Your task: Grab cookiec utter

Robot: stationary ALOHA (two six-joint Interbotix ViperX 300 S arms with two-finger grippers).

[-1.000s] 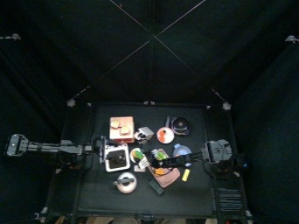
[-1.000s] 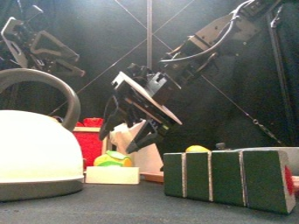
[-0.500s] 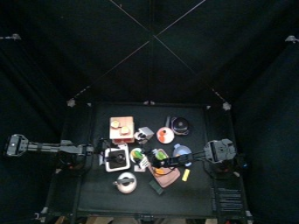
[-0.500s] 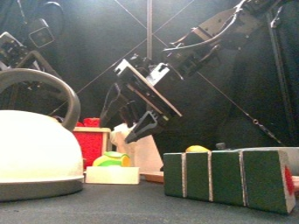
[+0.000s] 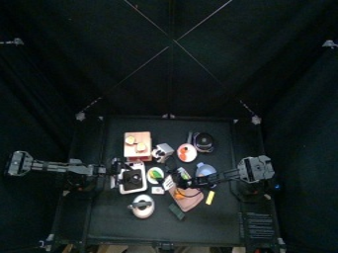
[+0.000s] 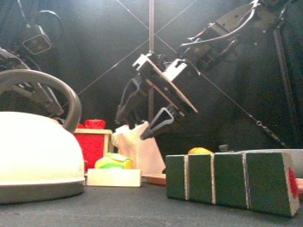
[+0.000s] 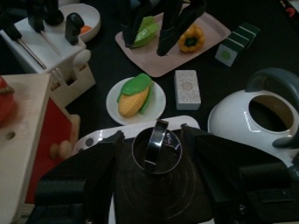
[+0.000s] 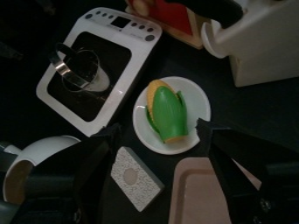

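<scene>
The cutter [image 7: 156, 147], a metal ring, sits on the dark middle of a white board [image 7: 96, 134] near the left of the table [image 5: 106, 133]. In my left wrist view it lies right between my left fingers [image 7: 103, 171], which are spread wide to either side of it. I see a gap on both sides, so they have hold of nothing. They are some way above the board.

From my right wrist the cutter [image 8: 77, 66] shows on the same board [image 8: 117, 31], with a dark shape just beside it that I cannot make out.

Next to the board is a white plate [image 7: 117, 107] carrying a green and yellow corn cob [image 7: 136, 94]. A small pale block [image 7: 187, 87] lies just beside the plate, and a white kettle [image 7: 260, 118] stands near the board on that side.

My right fingers [image 8: 103, 162] are also well apart and empty. They hang beside the corn plate [image 8: 194, 94], with the pale block [image 8: 131, 175] near one of them. In the front view the right arm is raised clear of the table, behind the kettle [image 6: 35, 146] and a row of green blocks [image 6: 231, 182].
</scene>
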